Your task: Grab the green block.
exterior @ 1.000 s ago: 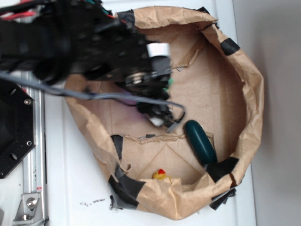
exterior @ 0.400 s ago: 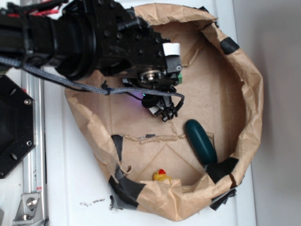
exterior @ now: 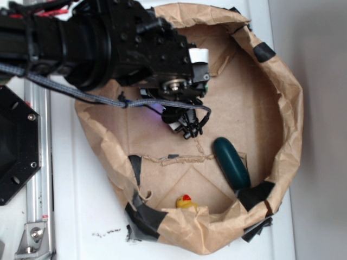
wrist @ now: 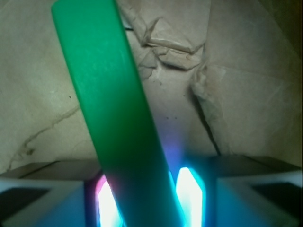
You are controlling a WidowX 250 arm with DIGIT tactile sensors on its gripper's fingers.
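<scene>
Gripper (wrist: pixel 149 198): closed on the block (wrist: pixel 113 109).
Done: grasp apparently made.
Left: possibly lifting clear.

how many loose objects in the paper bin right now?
3. Flat green rectangular block between the gripper fingers, mostly arm-hidden in the exterior view; dark teal oval object at lower right; small yellow duck with red top by the bottom wall. The arm may hide more.
</scene>
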